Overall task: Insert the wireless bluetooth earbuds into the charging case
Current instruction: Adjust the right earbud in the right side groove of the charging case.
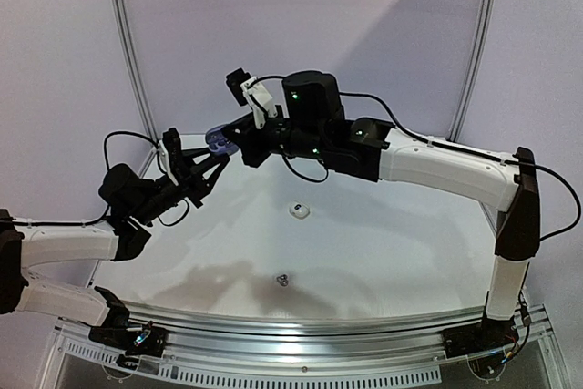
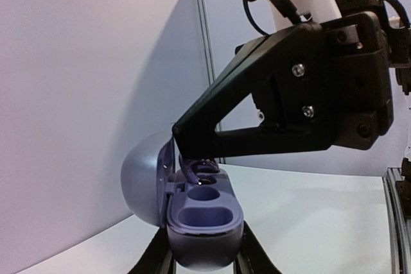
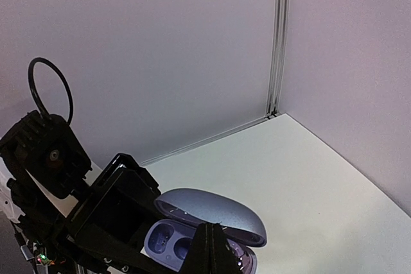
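Charging case [image 2: 204, 222], lavender-grey, open, lid swung up to the left. It is clamped on both sides by the left gripper [image 2: 205, 256], whose dark fingers [image 2: 156, 255] show at the bottom edge. Near well bare. Right gripper [image 2: 185, 138] reaches in from upper right, black tips just over the far well; something dark and glossy there, not resolvable. White table [image 2: 321, 222] behind

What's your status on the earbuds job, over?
Left gripper shut on open charging case, held off the table. Right gripper shut, tips at its far socket. White object, dark earbud loose on table. Nothing blocking.
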Available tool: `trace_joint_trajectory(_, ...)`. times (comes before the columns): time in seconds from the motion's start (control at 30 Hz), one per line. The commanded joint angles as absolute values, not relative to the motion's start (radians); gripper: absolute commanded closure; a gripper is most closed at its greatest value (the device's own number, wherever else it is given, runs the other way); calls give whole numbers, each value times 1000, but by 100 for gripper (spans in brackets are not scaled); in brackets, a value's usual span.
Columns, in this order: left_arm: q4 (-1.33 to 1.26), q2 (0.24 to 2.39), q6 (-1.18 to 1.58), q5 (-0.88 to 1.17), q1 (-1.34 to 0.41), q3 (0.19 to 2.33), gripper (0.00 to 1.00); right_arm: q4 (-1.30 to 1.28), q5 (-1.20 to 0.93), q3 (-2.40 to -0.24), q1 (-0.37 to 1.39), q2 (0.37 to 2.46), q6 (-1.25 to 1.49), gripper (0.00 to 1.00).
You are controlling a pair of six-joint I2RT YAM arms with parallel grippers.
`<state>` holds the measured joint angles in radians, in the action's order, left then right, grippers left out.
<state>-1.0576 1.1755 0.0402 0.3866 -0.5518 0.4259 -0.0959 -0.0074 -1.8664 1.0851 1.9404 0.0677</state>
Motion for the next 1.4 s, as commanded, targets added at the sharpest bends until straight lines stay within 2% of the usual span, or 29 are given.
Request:
trace_joint_trajectory(0.0, -1080, 1164, 10, 387, -549, 438, 100, -89, -44, -1844, 1063, 1957, 119, 100)
trace_joint_trajectory(0.23, -1086, 1163, 2, 381, -548, 436, 100, -54, -97, -1798, 1045, 1942, 185, 100)
trace_joint_trajectory(0.47, -1083, 1164, 2, 375, -547, 436, 100, -62, -138, -1791, 1046, 1899, 121, 100)
trace_joint_trajectory(0.77, -1077, 1166, 5, 377, -546, 435, 100, -40, -129, -1795, 1046, 1835, 84, 82)
trace_joint_trajectory(0.93, -1077, 1165, 8, 380, -546, 435, 100, -60, -76, -1805, 1044, 1852, 83, 81)
trace_joint_trajectory(1.07, -1076, 1161, 9, 379, -546, 435, 100, -109, -56, -1834, 1041, 1883, 73, 74)
trace_joint_trajectory(1.37, -1075, 1164, 17, 387, -546, 438, 100, -111, -43, -1847, 1034, 1915, 75, 73)
